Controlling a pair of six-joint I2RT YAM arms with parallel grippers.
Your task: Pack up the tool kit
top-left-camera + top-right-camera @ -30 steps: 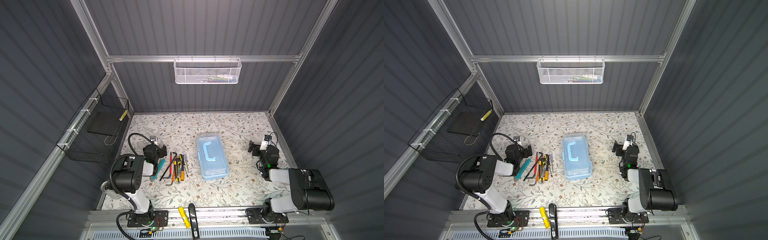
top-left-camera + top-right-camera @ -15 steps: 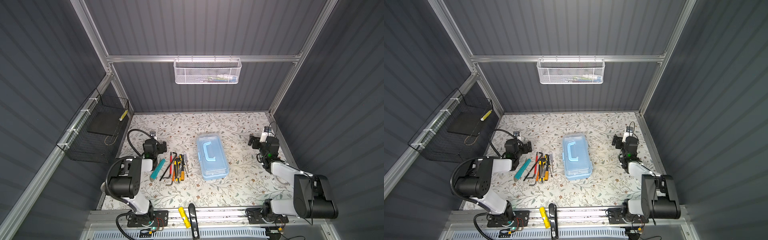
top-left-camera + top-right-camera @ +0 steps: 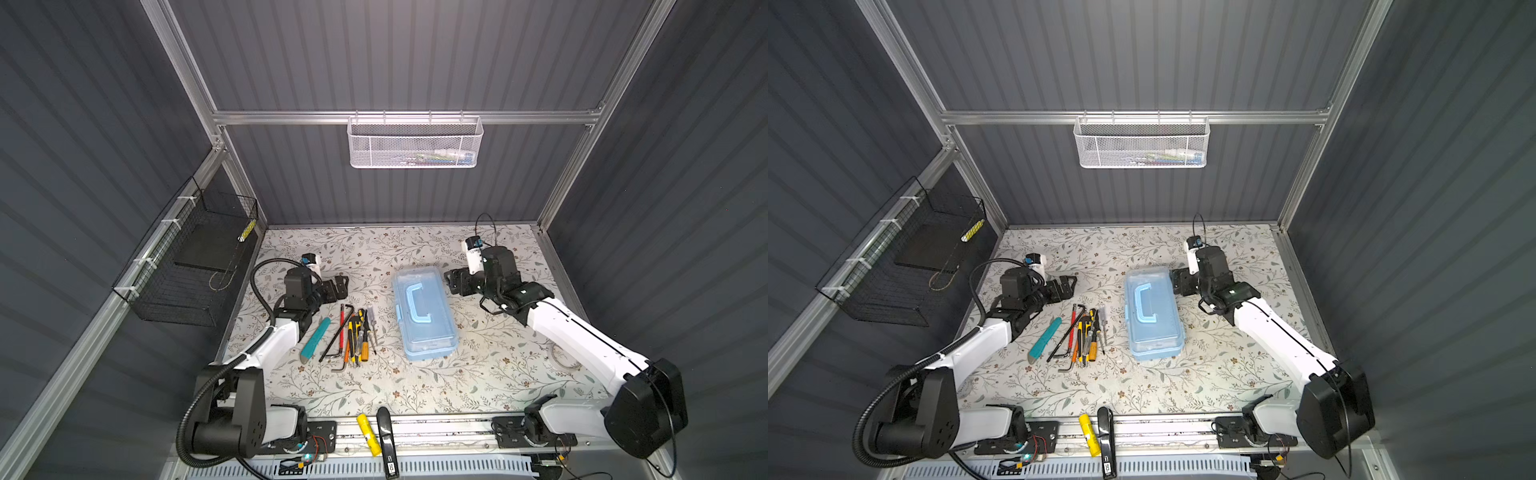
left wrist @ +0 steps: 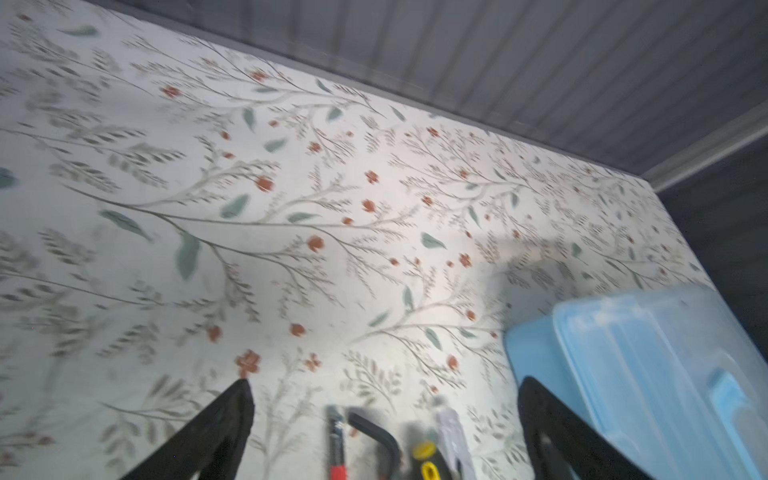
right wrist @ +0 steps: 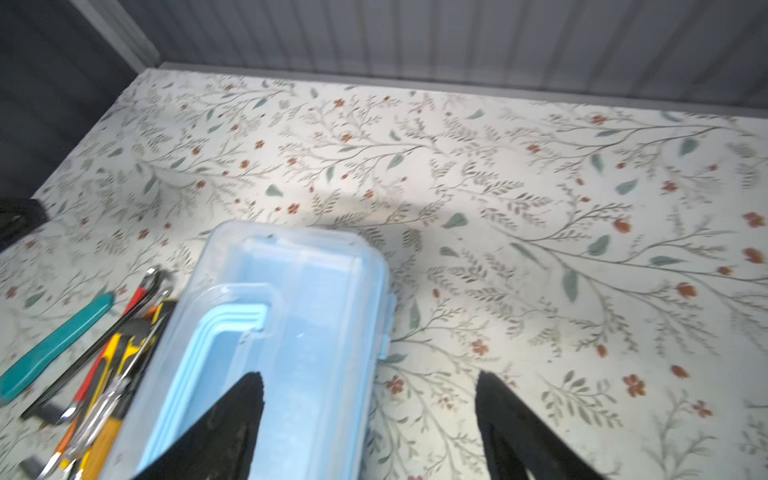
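While the case sits shut on the worktop, tools loose beside it, packing seems unstarted; left pincer and right pincer stand spread, empty.

Robot test cell in a laboratory. Grey ribbed panels on an aluminium frame enclose a floral-covered table. A left arm and a right arm are mounted on its front rail.
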